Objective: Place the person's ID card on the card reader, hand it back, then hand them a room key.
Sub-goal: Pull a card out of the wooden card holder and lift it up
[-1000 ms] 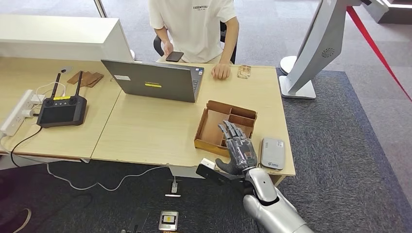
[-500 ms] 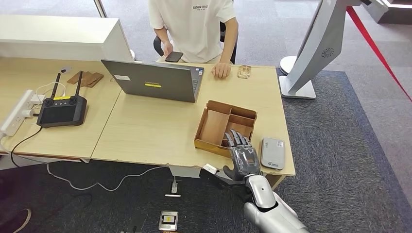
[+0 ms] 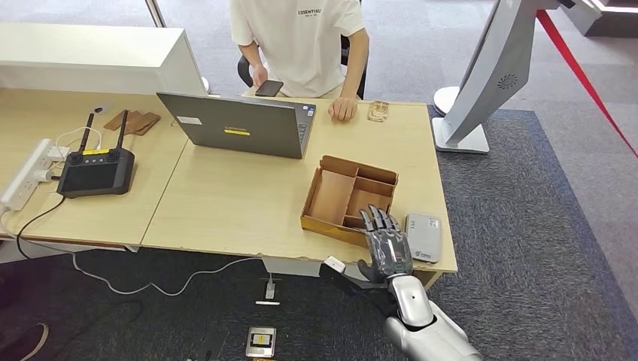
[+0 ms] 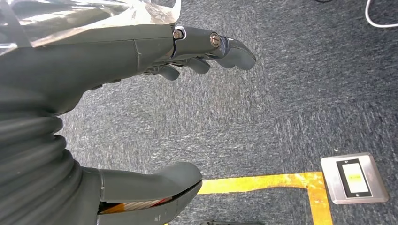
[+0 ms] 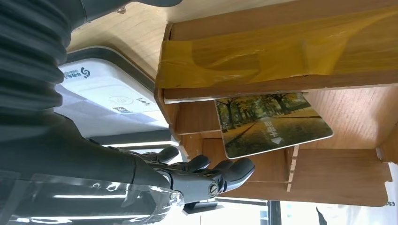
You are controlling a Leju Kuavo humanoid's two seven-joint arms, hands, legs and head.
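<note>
My right hand (image 3: 387, 247) hovers open over the table's front edge, between the wooden box (image 3: 350, 197) and the white card reader (image 3: 422, 237). It holds nothing. In the right wrist view, a card with an autumn tree picture (image 5: 272, 123) leans inside a compartment of the wooden box (image 5: 263, 28). The card reader (image 5: 108, 98) lies beside the box, and the dark fingers (image 5: 206, 176) stay apart from the card. My left hand (image 4: 117, 56) hangs open above the carpet. The person (image 3: 301, 37) sits across the table with a phone (image 3: 269, 88).
A grey laptop (image 3: 241, 124) stands mid-table, its back towards me. A black controller (image 3: 96, 169) and a power strip (image 3: 26, 174) lie at the left. A small clear object (image 3: 378, 111) sits by the person's hand (image 3: 342, 110). A white kiosk base (image 3: 459, 128) stands right of the table.
My right hand has drawn back from over the wooden box towards the table's front edge and a little to the right. It stays empty. Nothing else moved.
</note>
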